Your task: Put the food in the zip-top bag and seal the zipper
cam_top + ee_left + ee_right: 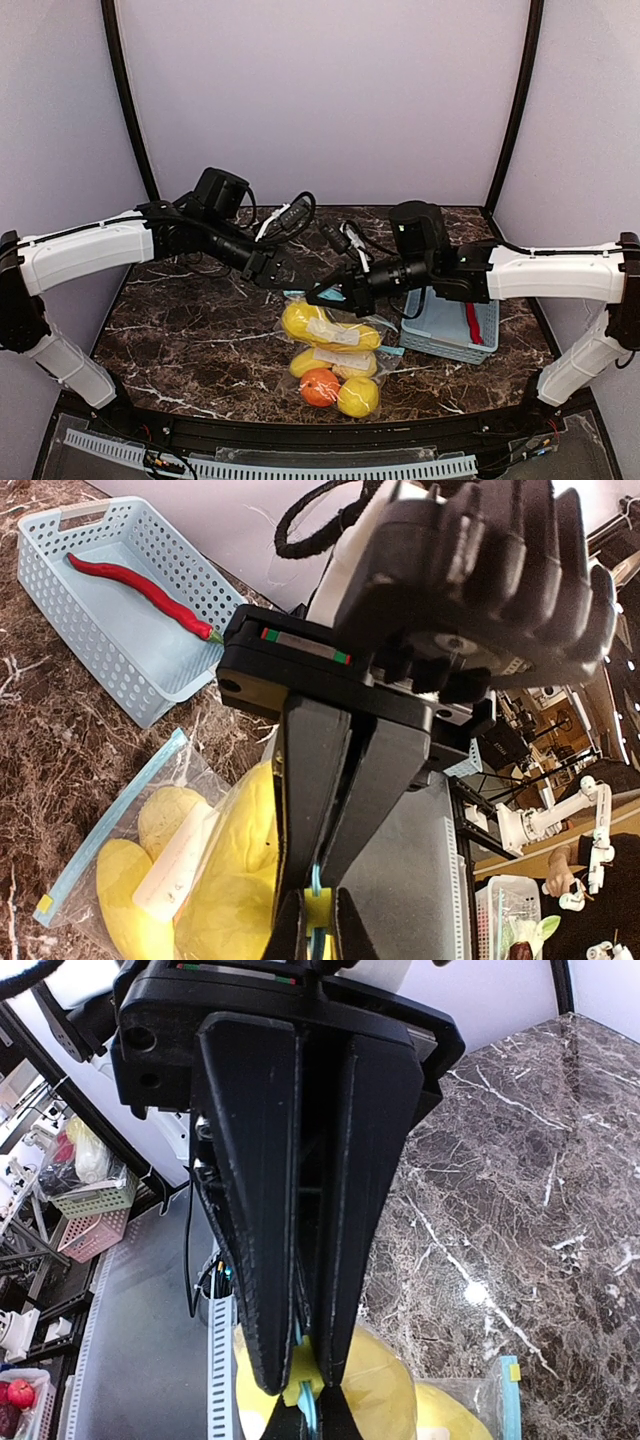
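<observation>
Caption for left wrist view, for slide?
Left pincer pinches the zip-top bag of yellow food; red chili lies in basket.

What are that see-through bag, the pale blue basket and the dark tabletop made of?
Bag: thin clear plastic film, wrinkled and shiny, blue zip strip. Basket: moulded matte plastic, judging by its regular holes. Tabletop: glossy dark marble look, white veins; real stone or printed laminate, unclear.

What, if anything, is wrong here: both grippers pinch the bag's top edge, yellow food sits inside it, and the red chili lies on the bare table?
Only the chili's place is wrong: the red chili lies in the blue basket, as the left wrist view shows. The rest stands.
</observation>
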Controlling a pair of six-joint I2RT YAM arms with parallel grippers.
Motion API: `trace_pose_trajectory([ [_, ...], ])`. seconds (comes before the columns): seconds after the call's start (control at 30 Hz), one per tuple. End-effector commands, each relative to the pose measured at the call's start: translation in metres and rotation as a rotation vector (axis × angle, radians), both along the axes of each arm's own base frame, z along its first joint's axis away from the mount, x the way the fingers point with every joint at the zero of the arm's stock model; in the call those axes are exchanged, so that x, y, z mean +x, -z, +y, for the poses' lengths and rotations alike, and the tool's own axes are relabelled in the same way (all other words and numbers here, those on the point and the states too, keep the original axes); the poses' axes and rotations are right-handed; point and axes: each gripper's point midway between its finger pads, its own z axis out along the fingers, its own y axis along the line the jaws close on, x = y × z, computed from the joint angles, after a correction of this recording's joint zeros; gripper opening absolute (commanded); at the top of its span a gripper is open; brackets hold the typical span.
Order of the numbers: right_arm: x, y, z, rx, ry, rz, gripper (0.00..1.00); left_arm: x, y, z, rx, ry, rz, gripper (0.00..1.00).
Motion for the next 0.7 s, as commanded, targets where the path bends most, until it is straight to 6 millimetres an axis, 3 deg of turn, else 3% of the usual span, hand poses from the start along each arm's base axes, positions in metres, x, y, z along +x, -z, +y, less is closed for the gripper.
trace_pose_trajectory([
  [0.0, 0.004, -0.004, -0.003, -0.006, 0.036, 0.028, 0.0, -0.013, -0.009, 0.014, 0.018, 0.044, -0.075, 0.01],
  [0.23, 0.001, -0.003, -0.009, -0.012, 0.006, 0.095, 0.0, -0.011, 0.013, 0.029, 0.115, 0.063, -0.156, 0.01],
  [0.67, 0.01, 0.015, -0.024, -0.079, 0.034, 0.138, 0.0, -0.001, 0.009, 0.044, 0.125, 0.045, -0.175, 0.01],
])
